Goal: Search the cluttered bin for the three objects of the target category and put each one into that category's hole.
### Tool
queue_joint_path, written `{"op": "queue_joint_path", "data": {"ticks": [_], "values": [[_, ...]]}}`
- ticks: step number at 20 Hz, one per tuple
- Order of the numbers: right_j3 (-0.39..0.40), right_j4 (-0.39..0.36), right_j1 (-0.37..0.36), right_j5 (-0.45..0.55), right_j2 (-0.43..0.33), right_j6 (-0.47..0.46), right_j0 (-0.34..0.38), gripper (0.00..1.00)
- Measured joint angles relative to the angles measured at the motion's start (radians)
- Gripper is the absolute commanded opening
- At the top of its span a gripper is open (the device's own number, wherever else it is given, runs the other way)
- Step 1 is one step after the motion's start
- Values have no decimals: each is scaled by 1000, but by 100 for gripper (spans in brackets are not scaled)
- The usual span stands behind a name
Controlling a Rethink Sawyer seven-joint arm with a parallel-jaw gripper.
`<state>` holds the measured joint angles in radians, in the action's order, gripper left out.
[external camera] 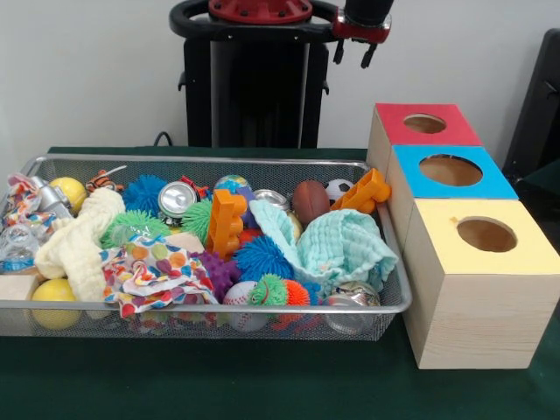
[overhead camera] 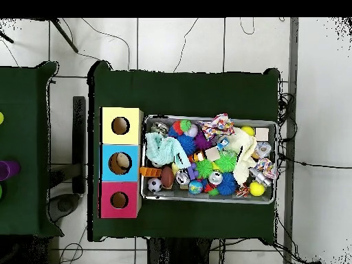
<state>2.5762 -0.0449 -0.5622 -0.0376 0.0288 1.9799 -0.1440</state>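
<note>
The wire mesh bin [external camera: 219,160] holds a jumble of toys. A cream knitted cloth [external camera: 83,241] lies at its left. A white cloth with coloured dots [external camera: 153,271] lies at the front left. A mint green cloth [external camera: 337,249] lies at the right end. In the overhead view the bin [overhead camera: 206,117] holds the mint cloth [overhead camera: 161,148], cream cloth [overhead camera: 240,151] and dotted cloth [overhead camera: 220,126]. The yellow-topped box's hole [external camera: 486,234] [overhead camera: 120,125] is dark and open. My gripper [external camera: 353,54] hangs open and empty high above the table's far side, behind the boxes.
A blue-topped box [external camera: 451,171] and a red-topped box [external camera: 424,123] stand in a row behind the yellow one, right of the bin. Spiky balls, orange plastic blocks [external camera: 226,223], tins and small sports balls fill the bin. The pedestal [external camera: 258,87] stands at the back.
</note>
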Motion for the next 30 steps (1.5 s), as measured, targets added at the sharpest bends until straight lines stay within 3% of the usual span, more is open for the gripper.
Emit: {"op": "queue_joint_path", "data": {"ticks": [9,14,30], "values": [[-33,-7,61,5,-11,0,67,100],[-86,-14,93,62,-14,0,113,100],[-243,-24,153,205,-48,0,133,100]]}}
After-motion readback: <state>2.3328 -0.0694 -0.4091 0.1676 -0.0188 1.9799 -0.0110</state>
